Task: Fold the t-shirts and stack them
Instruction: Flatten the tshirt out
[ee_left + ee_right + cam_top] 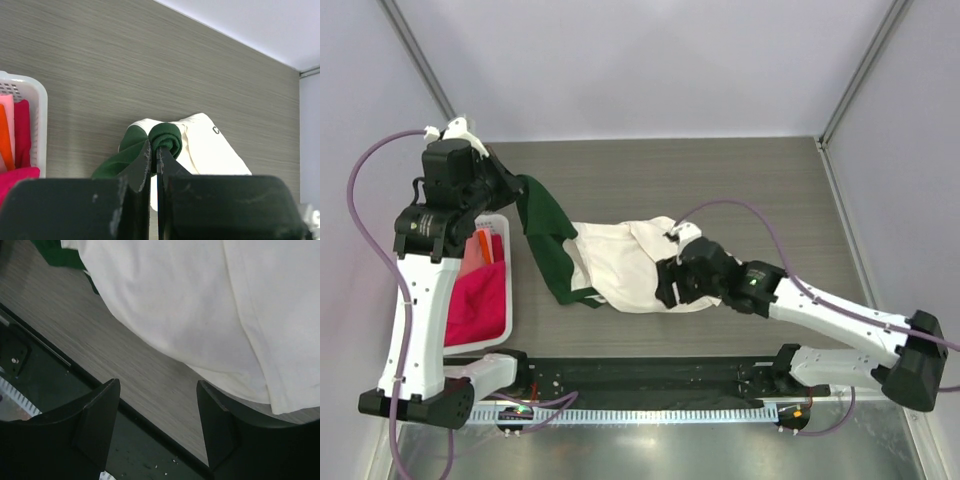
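Observation:
A cream t-shirt [625, 262] lies crumpled mid-table, and its cloth fills the top of the right wrist view [200, 305]. Dark green fabric [548, 240] joined to it runs up to my left gripper [517, 185], which is raised at the left and shut on the green cloth [167, 138]. My right gripper [670, 293] is open and empty at the cream shirt's near right edge, with bare table between its fingers [95, 415]. Magenta [480, 300] and salmon-pink [475, 250] shirts lie in the white basket [508, 320] at the left.
The white lattice basket also shows in the left wrist view [40, 110]. A black rail [650, 375] runs along the table's near edge. Grey walls close the table at the back and sides.

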{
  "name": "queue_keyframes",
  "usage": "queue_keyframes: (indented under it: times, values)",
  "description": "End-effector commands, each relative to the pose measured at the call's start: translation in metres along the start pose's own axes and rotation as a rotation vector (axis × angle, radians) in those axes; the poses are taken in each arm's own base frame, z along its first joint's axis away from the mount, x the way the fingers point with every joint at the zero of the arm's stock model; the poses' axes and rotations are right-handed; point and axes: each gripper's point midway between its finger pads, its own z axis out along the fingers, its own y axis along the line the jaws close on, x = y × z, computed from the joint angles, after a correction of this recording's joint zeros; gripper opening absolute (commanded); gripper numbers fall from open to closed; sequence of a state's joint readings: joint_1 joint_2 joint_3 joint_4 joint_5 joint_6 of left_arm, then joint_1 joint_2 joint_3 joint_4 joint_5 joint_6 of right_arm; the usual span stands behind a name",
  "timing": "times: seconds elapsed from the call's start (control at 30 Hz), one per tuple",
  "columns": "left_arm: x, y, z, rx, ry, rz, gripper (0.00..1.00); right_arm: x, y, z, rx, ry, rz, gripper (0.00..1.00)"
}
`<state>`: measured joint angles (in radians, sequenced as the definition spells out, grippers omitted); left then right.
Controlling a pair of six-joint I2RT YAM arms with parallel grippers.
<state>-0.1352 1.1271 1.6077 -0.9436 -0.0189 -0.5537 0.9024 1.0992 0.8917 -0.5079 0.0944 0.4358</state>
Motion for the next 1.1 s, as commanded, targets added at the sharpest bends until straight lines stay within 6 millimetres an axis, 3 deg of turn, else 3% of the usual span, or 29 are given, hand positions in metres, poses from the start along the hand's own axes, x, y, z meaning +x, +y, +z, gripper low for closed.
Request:
queue_keyframes:
  times: [0.0,0.17,0.57,0.63,0.67,0.73,0.77,0.83,0.97,1.03,1.07]
  values:
    - [-0.021,-0.006,0.004,0.015,-0.079,-0.003,0.00,0.028,0.011,0.019,0.038,0.040,-0.062,0.70]
    - [-0.015,-0.001,0.004,0.010,-0.077,0.010,0.00,0.056,0.008,0.053,0.136,0.115,-0.200,0.71]
    - [-0.007,0.006,0.000,0.001,-0.073,0.048,0.00,0.055,0.020,0.105,0.249,0.090,-0.554,0.74]
    - [-0.006,0.007,0.001,-0.002,-0.071,0.054,0.00,0.059,0.017,0.111,0.272,0.096,-0.584,0.68]
    - [-0.005,0.008,0.000,-0.004,-0.071,0.055,0.00,0.062,0.017,0.112,0.273,0.099,-0.590,0.54]
    - [-0.004,0.009,-0.001,-0.003,-0.072,0.056,0.00,0.067,0.024,0.111,0.239,0.104,-0.596,0.38]
    - [-0.003,0.009,-0.001,-0.003,-0.070,0.057,0.00,0.071,0.024,0.109,0.232,0.107,-0.598,0.22]
    - [-0.002,0.009,-0.002,0.000,-0.069,0.058,0.00,0.073,0.036,0.100,0.189,0.095,-0.601,0.01]
    - [-0.002,0.008,-0.004,0.007,-0.069,0.065,0.00,0.070,0.061,0.074,0.054,0.076,-0.553,0.01]
    - [-0.002,0.009,-0.005,0.005,-0.071,0.064,0.00,0.061,0.071,0.060,-0.006,0.043,-0.513,0.01]
    - [-0.003,0.007,-0.005,0.008,-0.075,0.062,0.00,0.046,0.075,0.047,-0.035,-0.003,-0.478,0.01]
